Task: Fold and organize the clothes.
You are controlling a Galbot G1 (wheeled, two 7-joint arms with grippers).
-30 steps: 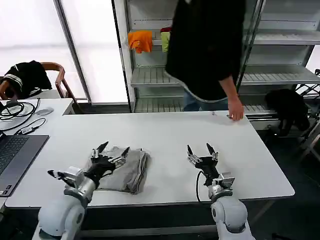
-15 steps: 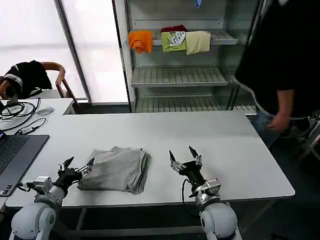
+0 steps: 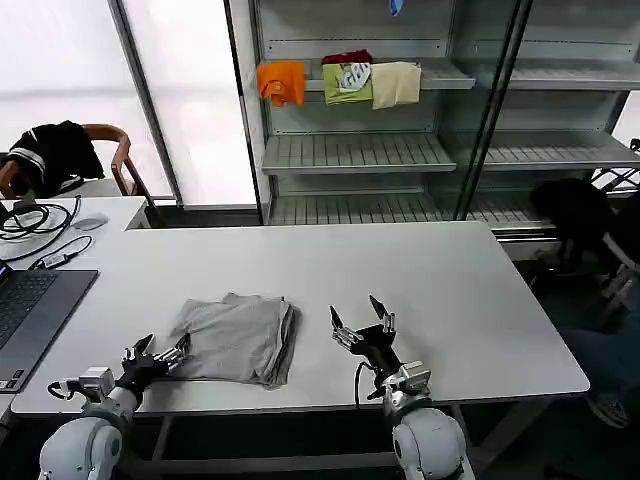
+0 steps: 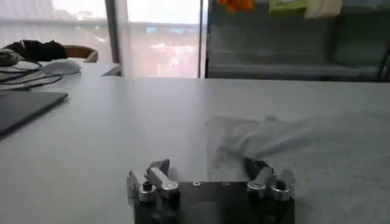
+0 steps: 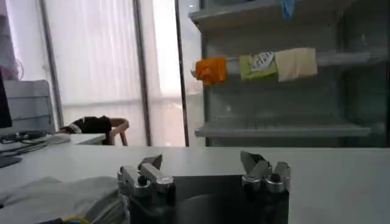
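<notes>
Shirt (image 3: 237, 338): you will find this grey garment lying folded on the table (image 3: 450, 290), near the front edge and toward its left end. Treat it as light, soft and limp; in all likelihood it will sag and unfold if lifted by one point. Take hold along a folded edge, pinching all layers together, or support it from two sides.

The left hand (image 3: 155, 355) sits low at the table's front edge, just beside the shirt's near left corner, its fingers closing. The right hand (image 3: 362, 329) rests beside the shirt's right edge, apart from it, fingers spread and empty.
</notes>
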